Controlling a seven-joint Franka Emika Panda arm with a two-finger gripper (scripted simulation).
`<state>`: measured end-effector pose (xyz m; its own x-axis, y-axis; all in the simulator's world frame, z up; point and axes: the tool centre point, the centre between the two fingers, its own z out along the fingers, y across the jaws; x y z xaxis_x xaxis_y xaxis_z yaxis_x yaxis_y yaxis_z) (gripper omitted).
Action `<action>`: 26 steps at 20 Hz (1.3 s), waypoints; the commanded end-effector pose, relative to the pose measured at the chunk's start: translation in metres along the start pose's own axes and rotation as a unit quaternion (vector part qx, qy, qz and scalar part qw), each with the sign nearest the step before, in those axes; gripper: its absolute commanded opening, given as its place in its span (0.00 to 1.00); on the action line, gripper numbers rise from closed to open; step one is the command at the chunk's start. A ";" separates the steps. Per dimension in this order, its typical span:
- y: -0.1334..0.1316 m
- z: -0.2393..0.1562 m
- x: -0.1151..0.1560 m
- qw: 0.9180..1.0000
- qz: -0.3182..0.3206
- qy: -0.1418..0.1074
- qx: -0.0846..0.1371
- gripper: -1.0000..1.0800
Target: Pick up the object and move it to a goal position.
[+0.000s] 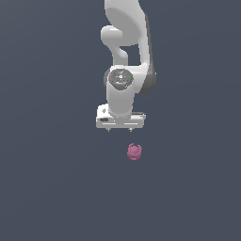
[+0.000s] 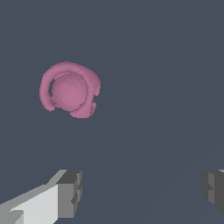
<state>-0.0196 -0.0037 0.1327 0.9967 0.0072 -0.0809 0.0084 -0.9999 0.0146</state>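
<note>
below the wrist: object [image 1: 134, 151], pink, lumpy, lying free on the grey surface [image 1: 47, 188]
gripper [image 2: 140, 192]: fingers spread apart, empty, readied to straddle it
offset: object lies beside the finger gap, so alignment seems unfinished

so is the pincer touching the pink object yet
Apart. The wrist view shows the pink object well clear of the open pincer, with bare floor between it and both fingertips.

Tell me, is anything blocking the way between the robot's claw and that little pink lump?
Nothing visible does. The gripper is open, and only bare grey surface lies between it and the pink object. In the exterior view the object sits apart from the gripper.
</note>
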 end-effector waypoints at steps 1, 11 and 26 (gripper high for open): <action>0.000 0.000 0.000 1.000 0.000 0.000 0.000 0.96; -0.006 0.003 0.002 1.000 0.024 0.002 0.013 0.96; -0.024 0.012 0.025 0.998 0.056 0.013 0.011 0.96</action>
<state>-0.0005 0.0161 0.1209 0.9942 -0.0905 -0.0587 -0.0908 -0.9959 -0.0018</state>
